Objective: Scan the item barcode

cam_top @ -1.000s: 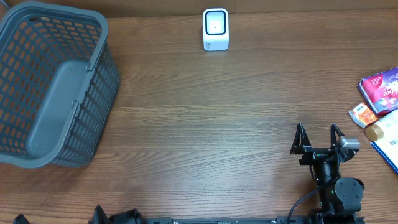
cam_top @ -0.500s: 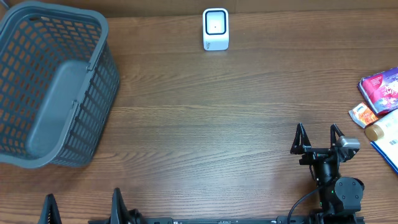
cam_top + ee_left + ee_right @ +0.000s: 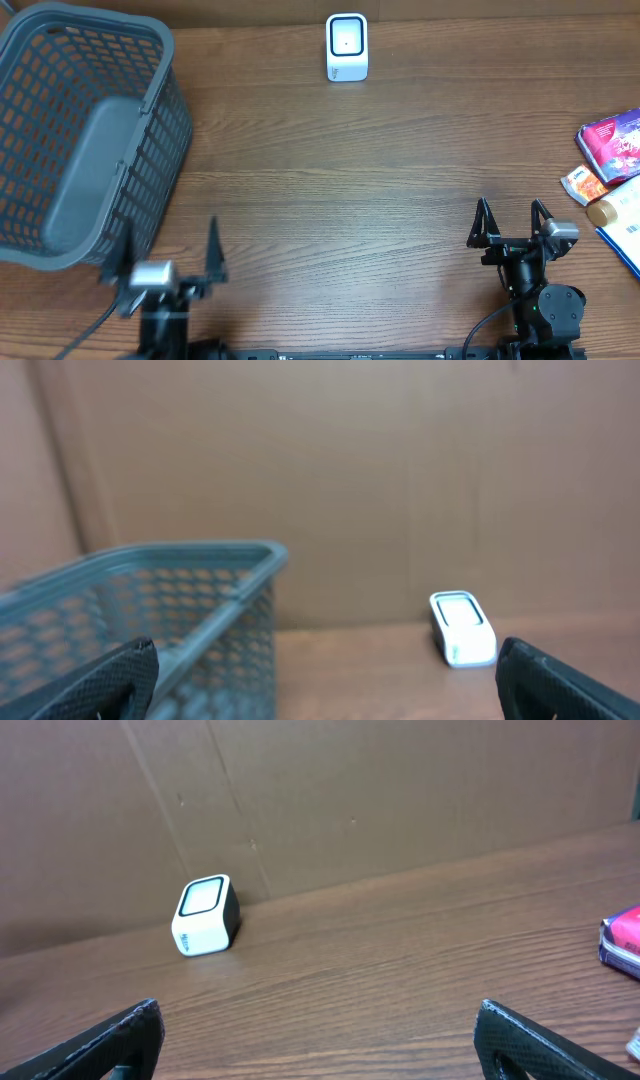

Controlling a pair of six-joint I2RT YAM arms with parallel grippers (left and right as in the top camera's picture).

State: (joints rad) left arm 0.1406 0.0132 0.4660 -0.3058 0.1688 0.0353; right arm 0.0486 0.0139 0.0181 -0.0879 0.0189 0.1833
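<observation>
The white barcode scanner stands at the far middle of the table and also shows in the left wrist view and the right wrist view. Items lie at the right edge: a purple packet, a small orange packet, a tan-capped bottle and a blue-and-white box. My right gripper is open and empty, left of those items. My left gripper is open and empty near the front left, blurred by motion.
A large grey plastic basket fills the left side of the table, just beyond the left gripper. A brown cardboard wall backs the table behind the scanner.
The left arm has come down into view from the bottom edge and moved forward toward the basket's near corner. The right arm and the items have not moved.
</observation>
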